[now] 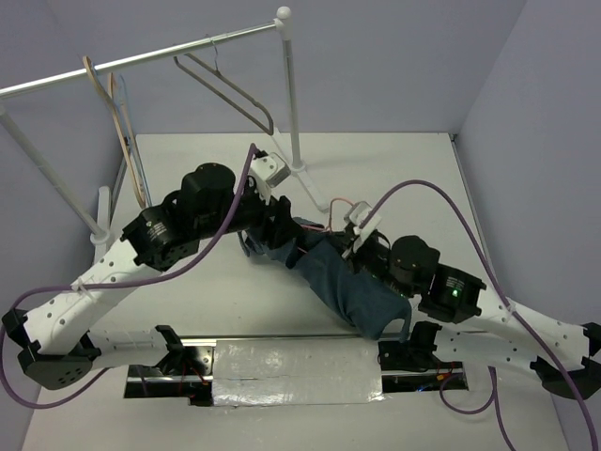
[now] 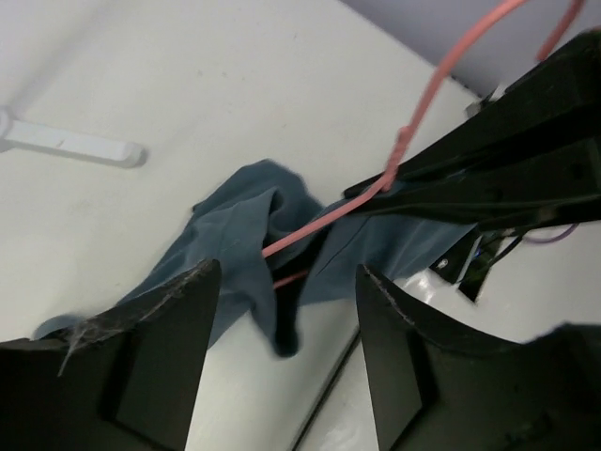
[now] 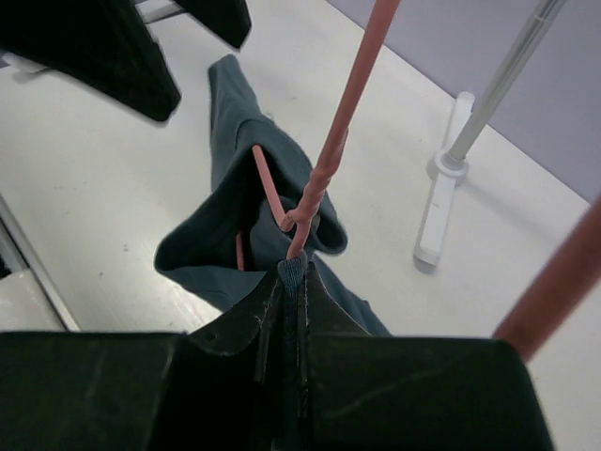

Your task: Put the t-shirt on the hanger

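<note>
The dark blue t-shirt [image 1: 352, 287] is held up bunched in the air between both arms. In the right wrist view my right gripper [image 3: 297, 271] is shut on a fold of the t-shirt [image 3: 230, 221], right where the twisted neck of the thin red-pink hanger [image 3: 346, 108] comes out. The hanger's wire runs down inside the cloth opening. My left gripper [image 2: 286, 315] stands open just above the t-shirt [image 2: 230, 225], with nothing between its fingers [image 2: 178, 315]. In that view the hanger [image 2: 424, 99] rises from the cloth to the right gripper [image 2: 394, 183]. From above, the left gripper [image 1: 280, 230] and right gripper [image 1: 346, 246] are close together.
A clothes rack stands at the back, its upright pole [image 1: 291, 94] and foot [image 3: 439, 211] beyond the shirt. A grey-brown hanger [image 1: 230, 89] and pale wooden hangers [image 1: 117, 122] hang on its rail. A silver-taped strip [image 1: 296, 371] runs along the near table edge.
</note>
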